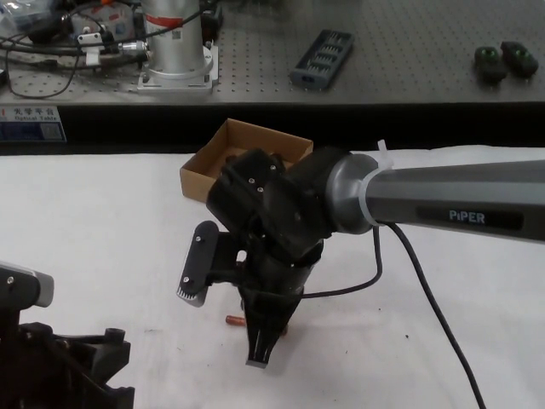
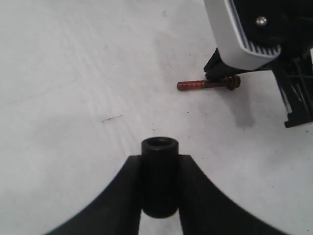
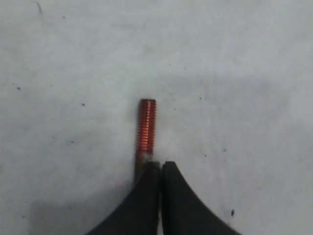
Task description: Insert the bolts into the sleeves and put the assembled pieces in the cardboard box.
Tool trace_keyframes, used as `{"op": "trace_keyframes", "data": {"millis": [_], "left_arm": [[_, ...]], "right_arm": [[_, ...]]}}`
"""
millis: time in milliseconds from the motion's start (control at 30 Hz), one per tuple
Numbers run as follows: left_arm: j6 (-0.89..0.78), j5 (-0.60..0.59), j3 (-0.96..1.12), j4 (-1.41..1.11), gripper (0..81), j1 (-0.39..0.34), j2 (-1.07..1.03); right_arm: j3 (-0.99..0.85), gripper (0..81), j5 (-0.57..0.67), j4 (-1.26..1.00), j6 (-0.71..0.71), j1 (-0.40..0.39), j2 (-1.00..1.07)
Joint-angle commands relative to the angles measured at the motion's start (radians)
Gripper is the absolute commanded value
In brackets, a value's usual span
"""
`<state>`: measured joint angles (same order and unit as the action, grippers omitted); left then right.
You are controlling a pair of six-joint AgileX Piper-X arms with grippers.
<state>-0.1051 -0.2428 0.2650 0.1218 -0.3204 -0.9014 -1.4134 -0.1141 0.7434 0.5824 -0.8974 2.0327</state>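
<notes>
Copper bolt (image 2: pixel 208 84) lies flat on the white bench, black sleeve (image 2: pixel 159 181) clamped in left gripper (image 2: pixel 160 157), open cardboard box (image 1: pixel 197 177) farther back.

The high camera sits behind both arms, tilted forward and down over the white bench cover (image 1: pixel 85 221). It is far enough back to take in the cardboard box (image 1: pixel 247 153) and the metal table (image 1: pixel 409 51) beyond. The left wrist camera rides low and close, looking out past the left gripper (image 2: pixel 160 159) and its sleeve (image 2: pixel 159 181) across the cover. The right wrist camera hangs nearest, aimed down past the right gripper (image 3: pixel 161 169). All three share the bolt (image 3: pixel 146 125) and the cover around it.
</notes>
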Motion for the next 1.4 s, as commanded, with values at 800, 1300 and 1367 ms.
{"op": "trace_keyframes", "data": {"millis": [800,1300,1367], "left_arm": [[0.013,-0.009,0.000,-0.011,0.7,-0.002,0.009],[0.015,-0.009,0.000,-0.011,0.7,-0.002,0.009],[0.015,-0.003,0.000,-0.011,0.7,-0.002,0.009]], "right_arm": [[0.034,40.7,0.221,-0.051,0.008,0.000,-0.002],[0.044,6.4,0.071,-0.058,-0.041,0.002,0.003],[0.033,6.4,0.046,-0.052,-0.071,0.002,-0.001]]}}
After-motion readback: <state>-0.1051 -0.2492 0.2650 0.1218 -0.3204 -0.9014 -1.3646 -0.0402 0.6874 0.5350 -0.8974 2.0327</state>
